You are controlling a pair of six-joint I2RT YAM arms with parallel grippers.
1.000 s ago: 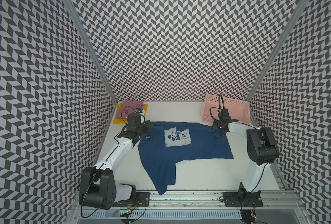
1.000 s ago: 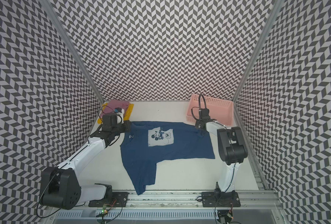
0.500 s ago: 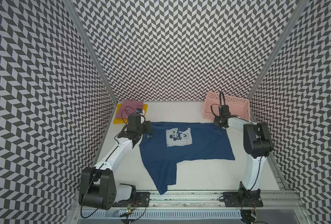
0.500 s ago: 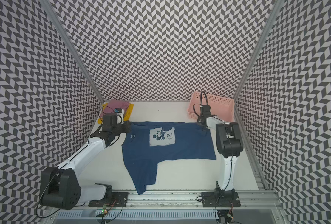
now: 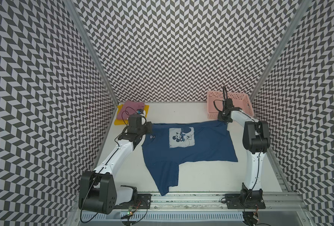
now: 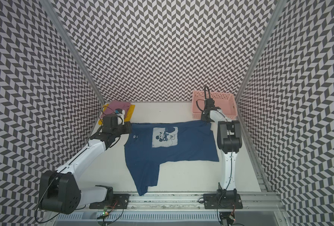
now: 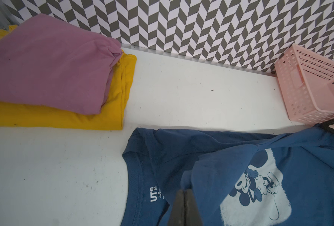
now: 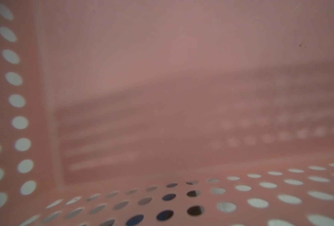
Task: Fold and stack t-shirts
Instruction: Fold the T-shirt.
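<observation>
Where the left pincer [image 7: 184,193] comes in beside the collar, its jaws are clenched on a raised fold of the navy t-shirt [image 5: 201,146]. The right pincer [image 5: 222,119] is likewise clenched, on the shirt's far hem corner, just beside the pink basket [image 5: 238,99], whose perforated wall fills the right wrist view, close and blurred. Between the two grips the shirt's far edge runs taut and nearly straight. The rest lies spread on the white bench [image 5: 201,176], print up, one long flap trailing to the bench's front edge. In the far left corner the folded mauve-pink t-shirt [image 5: 131,108] sits on the folded yellow t-shirt [image 5: 119,121], with a strip of bare bench between that stack and the navy collar. More bare bench lies in front of the shirt's hem half, and along the back wall between stack and basket.
</observation>
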